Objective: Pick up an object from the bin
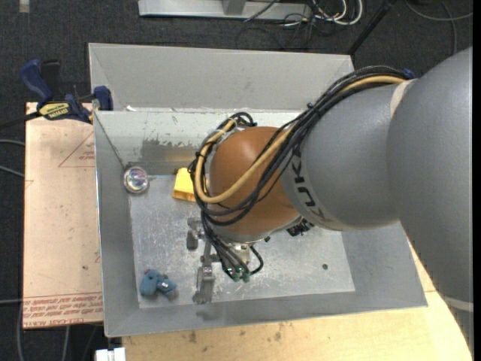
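Note:
My gripper (200,262) hangs under the orange wrist cover, low over the bin floor near the front wall. Its two metal fingers stand apart, open, with only bare floor between them. A small blue lumpy toy (156,284) lies in the front left corner, a short way left of the gripper. At the back left, a yellow block (183,185) pokes out from behind the wrist cover. Further left, close to the left wall, rests a shiny round silver thing (136,179).
A small black thing (299,229) shows just right of the wrist cover, partly hidden by the arm. The big grey arm covers the bin's right back part. Scratched bare floor lies to the front right.

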Robot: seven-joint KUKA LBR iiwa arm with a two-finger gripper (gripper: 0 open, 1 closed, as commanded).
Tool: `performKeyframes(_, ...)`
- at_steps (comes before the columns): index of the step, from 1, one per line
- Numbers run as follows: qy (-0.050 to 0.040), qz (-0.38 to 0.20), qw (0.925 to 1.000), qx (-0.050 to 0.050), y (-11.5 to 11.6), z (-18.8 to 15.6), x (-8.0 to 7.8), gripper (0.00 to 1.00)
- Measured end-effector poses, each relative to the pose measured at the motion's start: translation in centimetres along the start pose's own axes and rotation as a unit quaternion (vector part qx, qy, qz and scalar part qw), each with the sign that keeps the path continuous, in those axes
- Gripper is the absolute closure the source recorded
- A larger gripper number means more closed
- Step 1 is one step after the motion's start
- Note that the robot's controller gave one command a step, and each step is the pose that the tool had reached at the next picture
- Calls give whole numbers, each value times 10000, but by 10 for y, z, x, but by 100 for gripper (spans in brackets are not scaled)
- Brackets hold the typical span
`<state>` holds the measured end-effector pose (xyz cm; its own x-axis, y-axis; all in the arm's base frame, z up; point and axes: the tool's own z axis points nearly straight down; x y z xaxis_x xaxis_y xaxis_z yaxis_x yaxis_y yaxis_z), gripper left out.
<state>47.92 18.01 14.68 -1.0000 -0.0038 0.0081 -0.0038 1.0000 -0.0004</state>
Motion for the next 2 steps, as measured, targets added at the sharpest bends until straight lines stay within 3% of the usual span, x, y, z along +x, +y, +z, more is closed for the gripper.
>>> performKeyframes(1, -40, -104, 9999, -19, 62, 59, 0, 0)
performKeyframes(2, -41, -63, 10000, -11, 58, 56, -2, 100)
